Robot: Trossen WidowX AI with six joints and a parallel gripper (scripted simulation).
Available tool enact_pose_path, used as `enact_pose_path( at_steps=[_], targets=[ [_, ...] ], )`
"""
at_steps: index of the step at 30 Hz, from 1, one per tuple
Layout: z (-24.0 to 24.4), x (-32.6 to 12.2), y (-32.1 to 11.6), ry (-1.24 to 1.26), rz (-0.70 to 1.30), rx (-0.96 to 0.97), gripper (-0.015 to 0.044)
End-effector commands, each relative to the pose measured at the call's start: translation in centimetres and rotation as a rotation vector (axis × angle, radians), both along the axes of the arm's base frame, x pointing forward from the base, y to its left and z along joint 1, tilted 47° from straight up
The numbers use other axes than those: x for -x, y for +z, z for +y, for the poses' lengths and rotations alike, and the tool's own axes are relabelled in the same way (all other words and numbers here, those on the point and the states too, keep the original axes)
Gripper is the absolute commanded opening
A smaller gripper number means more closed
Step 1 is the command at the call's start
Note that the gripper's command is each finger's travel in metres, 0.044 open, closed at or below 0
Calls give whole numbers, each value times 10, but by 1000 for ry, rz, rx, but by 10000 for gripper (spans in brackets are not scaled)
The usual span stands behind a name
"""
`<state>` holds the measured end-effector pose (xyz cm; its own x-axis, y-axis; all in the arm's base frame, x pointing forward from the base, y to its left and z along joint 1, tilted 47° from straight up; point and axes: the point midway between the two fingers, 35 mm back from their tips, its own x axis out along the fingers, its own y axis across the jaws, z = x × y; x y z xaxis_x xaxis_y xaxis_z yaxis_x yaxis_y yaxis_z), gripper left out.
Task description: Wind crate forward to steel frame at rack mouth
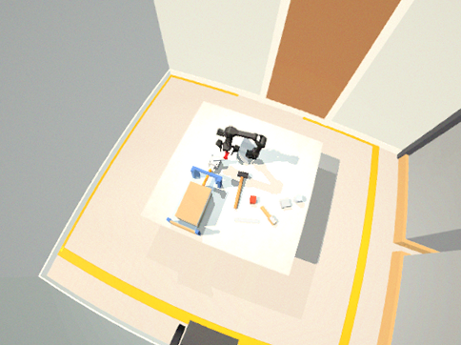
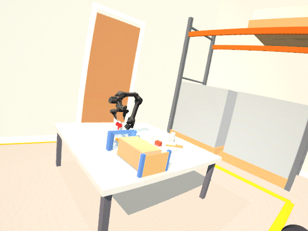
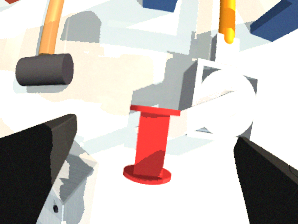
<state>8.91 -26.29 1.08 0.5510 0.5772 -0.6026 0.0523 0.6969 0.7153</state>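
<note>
- The end effector (image 1: 228, 148) (image 2: 119, 116) (image 3: 158, 133) is spread wide, its 2 black fingers well apart with nothing pinched between them.
- The red handle grip (image 1: 226, 155) (image 2: 118, 125) (image 3: 152, 142), spool-shaped with 2 flanged ends, shows between the fingers in the wrist view, gripped by neither.
- The winch (image 1: 214, 163) (image 3: 225, 102) has a round white top; a thin pale arm reaches from it toward the red grip.
- A yellow-orange strap (image 1: 206, 179) (image 3: 227, 20) runs from beside the winch toward the crate.
- The crate (image 1: 194, 203) (image 2: 139, 147) looks flat on the white surface (image 1: 277, 249) (image 2: 83, 161). It lies between the blue frame (image 1: 207, 173) (image 2: 122, 132) and an upright tan board (image 1: 184, 226) (image 2: 156, 164) with 2 blue posts.
- A gap shows between the crate's front and the blue frame, so the crate is short of it.
- A dark-headed mallet (image 1: 239, 192) (image 3: 45, 70) lies to the side of the crate.
- Beyond the mallet are a red block (image 1: 253, 199) (image 2: 158, 143) and a wooden-handled tool (image 1: 266, 214) (image 2: 173, 146).
</note>
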Motion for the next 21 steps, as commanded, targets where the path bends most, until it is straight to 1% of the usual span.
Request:
enact_pose_path(
  at_steps=[1, 21],
  targets=[
    [2, -1, -2, 0, -11, 4, 440],
    [24, -7, -26, 2, -11, 2, 440]
  ],
)
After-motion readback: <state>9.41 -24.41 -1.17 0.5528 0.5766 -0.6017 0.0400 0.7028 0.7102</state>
